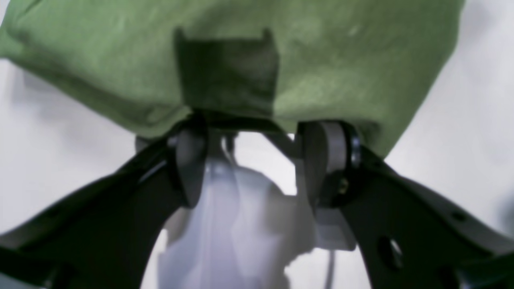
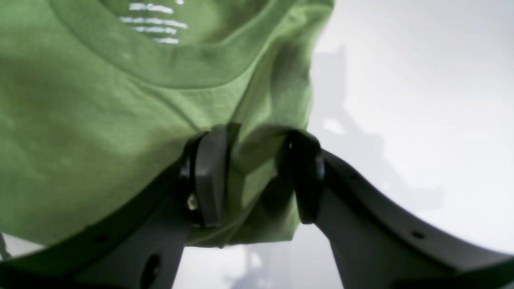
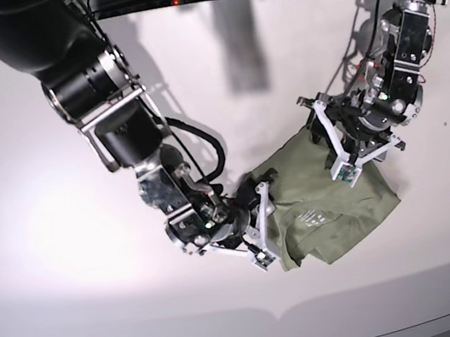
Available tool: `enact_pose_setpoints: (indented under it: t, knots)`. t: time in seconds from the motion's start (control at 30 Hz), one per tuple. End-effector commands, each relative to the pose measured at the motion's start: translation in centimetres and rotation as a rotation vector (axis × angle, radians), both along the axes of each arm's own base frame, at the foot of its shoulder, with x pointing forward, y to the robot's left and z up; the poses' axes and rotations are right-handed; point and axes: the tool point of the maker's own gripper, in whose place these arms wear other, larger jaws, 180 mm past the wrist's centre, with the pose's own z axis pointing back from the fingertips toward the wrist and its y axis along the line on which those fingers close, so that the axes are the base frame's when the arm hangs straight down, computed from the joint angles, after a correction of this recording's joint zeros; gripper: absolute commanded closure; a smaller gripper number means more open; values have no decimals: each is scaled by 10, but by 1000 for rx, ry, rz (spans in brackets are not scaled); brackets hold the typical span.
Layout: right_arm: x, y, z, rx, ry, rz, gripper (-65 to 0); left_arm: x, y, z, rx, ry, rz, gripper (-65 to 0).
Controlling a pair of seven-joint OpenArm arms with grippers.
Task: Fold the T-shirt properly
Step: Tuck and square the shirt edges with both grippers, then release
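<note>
The T-shirt (image 3: 334, 202) lies bunched on the white counter (image 3: 48, 146), between the two end effectors. The right end effector (image 2: 257, 176) has its fingers (image 2: 209, 180) parted with a fold of the shirt's edge bulging between them, just below the ribbed collar (image 2: 160, 68) and the white neck print (image 2: 154, 22) ahead of it; whether the pads truly pinch the cloth I cannot tell. The left end effector (image 1: 257, 160) stands spread, its fingertips (image 1: 321, 160) at the shirt's near edge with bare counter showing between them

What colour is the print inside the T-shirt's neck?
White, in short lines of print on the green T-shirt; clearest in the right wrist view.
</note>
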Motion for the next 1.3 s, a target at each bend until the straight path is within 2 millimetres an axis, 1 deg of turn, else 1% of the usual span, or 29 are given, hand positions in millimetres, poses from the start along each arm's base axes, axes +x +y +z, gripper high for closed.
enact_pose_setpoints:
  t: [0.0,0.1,0.2,0.3,0.4,0.47,0.53,0.67,0.83,0.93,1.03,1.1,1.2,1.27]
  knots:
    - [4,2,11,5,-25,8,-263,3,10,1,43,3,12,-369]
    - [-11,2,9,18,-30,15,-263,2,10,1,44,4,12,-369]
    - [-28,5,12,58,-26,18,-263,3,10,1,44,1,12,-369]
    - [-38,9,18,75,-47,28,-263,4,10,2,48,4,12,-369]
    - [-48,15,24,103,-30,35,-263,4,11,2,48,5,12,-369]
    - [-52,18,25,118,-27,36,-263,3,11,1,50,8,13,-369]
    - [-48,19,29,138,-51,33,-263,2,12,0,56,17,14,-369]
    - [-30,22,46,178,-148,13,-263,1,12,0,58,21,15,-369]
    - [-22,28,59,233,-212,8,-263,2,12,0,55,16,14,-369]
    - [-20,28,60,241,-220,3,-263,6,9,3,40,-8,11,-369]
    - [-28,25,50,213,-184,2,-263,7,8,4,36,-16,9,-369]
    - [-29,25,49,217,-196,3,-263,8,9,5,41,-18,8,-369]
    - [-26,28,56,243,-227,3,-263,13,15,7,89,-46,1,-369]
    - [-23,30,67,253,-254,9,-263,21,22,12,123,-77,12,-369]
